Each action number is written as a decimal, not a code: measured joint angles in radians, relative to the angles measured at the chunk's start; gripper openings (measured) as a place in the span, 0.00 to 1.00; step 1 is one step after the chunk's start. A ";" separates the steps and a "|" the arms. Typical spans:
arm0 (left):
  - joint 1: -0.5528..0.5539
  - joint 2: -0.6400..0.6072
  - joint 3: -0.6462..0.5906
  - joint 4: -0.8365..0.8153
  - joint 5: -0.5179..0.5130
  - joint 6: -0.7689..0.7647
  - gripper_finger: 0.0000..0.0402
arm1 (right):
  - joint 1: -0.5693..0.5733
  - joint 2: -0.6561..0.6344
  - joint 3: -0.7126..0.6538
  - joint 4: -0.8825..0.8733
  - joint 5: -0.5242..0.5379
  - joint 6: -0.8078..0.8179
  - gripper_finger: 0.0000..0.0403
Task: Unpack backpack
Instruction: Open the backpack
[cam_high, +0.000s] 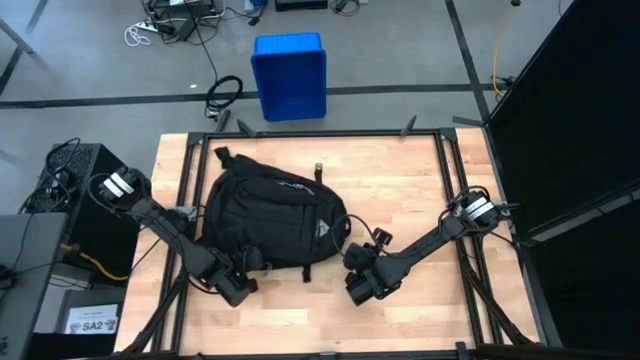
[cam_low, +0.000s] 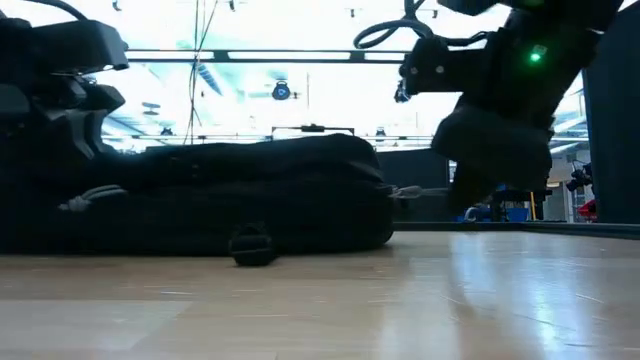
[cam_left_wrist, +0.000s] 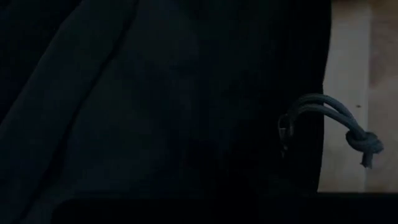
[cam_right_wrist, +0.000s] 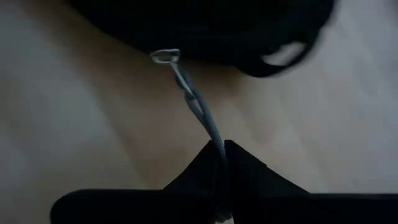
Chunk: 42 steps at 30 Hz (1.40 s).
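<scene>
The black backpack (cam_high: 268, 218) lies flat on the wooden table, its white triangular logo (cam_high: 320, 229) facing up. In the low view the backpack (cam_low: 250, 190) is a long low mound. My right gripper (cam_high: 352, 268) sits just off its near right side, shut on a grey zipper pull cord (cam_right_wrist: 198, 102). My left gripper (cam_high: 236, 284) is at the pack's near left corner. The left wrist view is filled with dark backpack fabric (cam_left_wrist: 155, 99), with a second knotted grey pull cord (cam_left_wrist: 354, 134) beside it. A black strap loop (cam_low: 250, 245) rests on the table. My right gripper pinches the grey zipper pull cord at its free end (cam_right_wrist: 217, 144) between the two fingers (cam_right_wrist: 249, 168). It comes steeply down from the table's right side, along the cord. The cord runs straight and taut to the metal slider (cam_right_wrist: 165, 56) on the backpack's edge.
A blue crate (cam_high: 290, 75) stands on the floor beyond the table's far edge. Black frame rails (cam_high: 445, 160) border the table. Bare wood (cam_high: 400, 190) lies to the right of the backpack. A black curtain (cam_high: 570, 110) hangs at the right.
</scene>
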 joint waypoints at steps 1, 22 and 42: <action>-0.006 0.000 0.000 0.000 -0.005 0.000 0.00 | 0.000 -0.003 0.000 -0.002 0.002 0.006 0.00; -0.004 0.000 0.274 0.146 -0.197 0.427 0.53 | 0.003 -0.058 -0.003 0.233 -0.002 -0.168 0.00; 0.351 0.353 0.300 0.777 0.132 0.711 0.61 | 0.000 -0.058 -0.002 0.275 0.001 -0.229 0.00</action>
